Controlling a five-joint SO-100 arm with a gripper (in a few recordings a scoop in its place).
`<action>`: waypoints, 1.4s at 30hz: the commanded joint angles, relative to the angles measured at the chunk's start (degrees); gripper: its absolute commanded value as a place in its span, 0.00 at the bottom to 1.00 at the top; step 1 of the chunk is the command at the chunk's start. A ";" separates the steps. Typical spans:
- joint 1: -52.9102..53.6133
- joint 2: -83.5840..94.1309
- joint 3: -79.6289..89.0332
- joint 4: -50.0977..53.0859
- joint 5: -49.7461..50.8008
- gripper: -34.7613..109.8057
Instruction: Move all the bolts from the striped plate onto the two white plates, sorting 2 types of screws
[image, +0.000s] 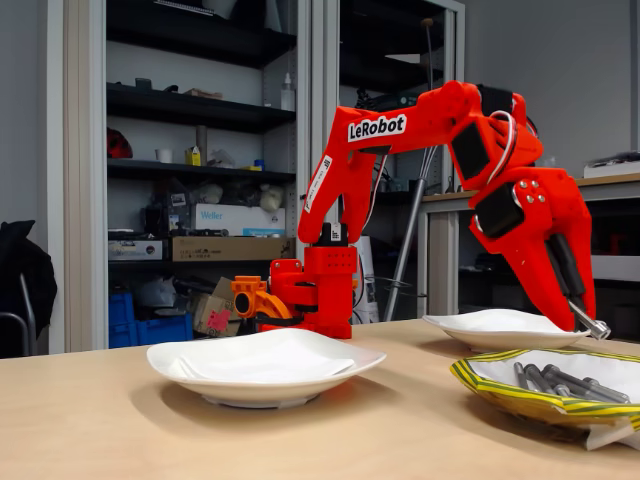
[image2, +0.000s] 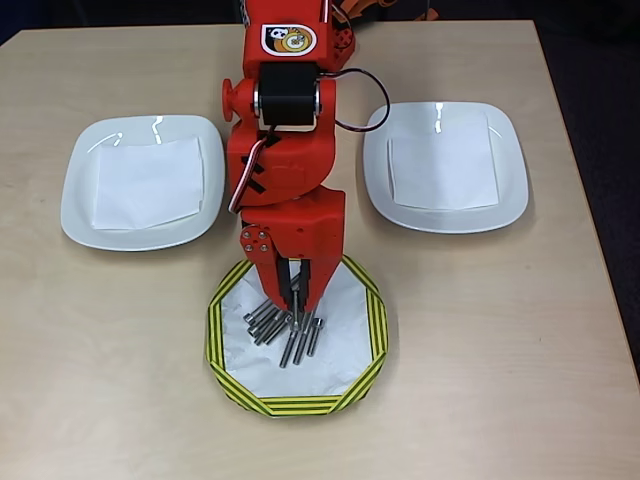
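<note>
Grey metal bolts (image2: 286, 330) are heaped on the striped plate (image2: 228, 352), over which the end effector (image2: 297, 312) is lowered with a bolt seemingly pinched at its tips, while the 2 white plates (image2: 82, 210) (image2: 510, 200) are kept bare for sorting.

Light wood table (image: 100, 430) is backed by dark open shelving (image: 200, 110) loaded with boxes and clutter; blue crates (image: 150, 325) are stacked at its base. A wooden bench (image: 600, 185) is seen right, against a grey wall (image: 550, 70).
</note>
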 joint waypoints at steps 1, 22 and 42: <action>-0.79 4.66 0.62 -0.62 1.23 0.24; -17.05 29.71 17.58 8.26 17.40 0.24; -47.55 72.33 71.37 -7.56 50.98 0.26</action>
